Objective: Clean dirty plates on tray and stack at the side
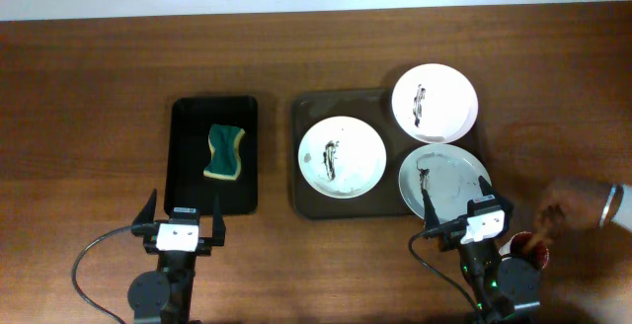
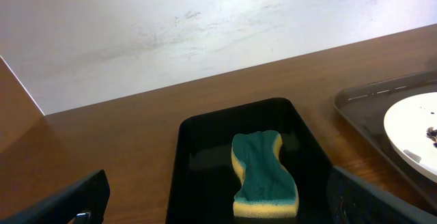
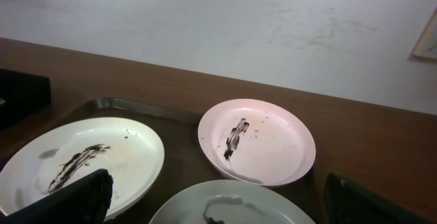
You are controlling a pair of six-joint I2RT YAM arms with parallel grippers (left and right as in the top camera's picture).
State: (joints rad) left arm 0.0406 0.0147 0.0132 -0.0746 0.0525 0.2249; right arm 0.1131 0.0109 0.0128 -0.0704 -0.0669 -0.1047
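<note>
Three dirty white plates with dark smears lie on the dark brown tray point(image 1: 306, 156): one at the left point(image 1: 343, 156), one at the back right point(image 1: 434, 103), one at the front right point(image 1: 444, 182). The right wrist view shows them too: left plate point(image 3: 82, 166), back plate point(image 3: 257, 142), near plate point(image 3: 229, 210). My right gripper point(image 1: 462, 208) is open and empty over the near plate's front edge. My left gripper point(image 1: 184, 223) is open and empty, just in front of the black tray point(image 1: 188, 156). The left plate also shows in the left wrist view point(image 2: 413, 132).
A green and yellow sponge point(image 1: 225, 151) lies in the smaller black tray point(image 2: 205, 162), also in the left wrist view point(image 2: 263, 176). A person's hand point(image 1: 568, 210) holds a small red cup point(image 1: 528, 253) at the front right, next to my right arm.
</note>
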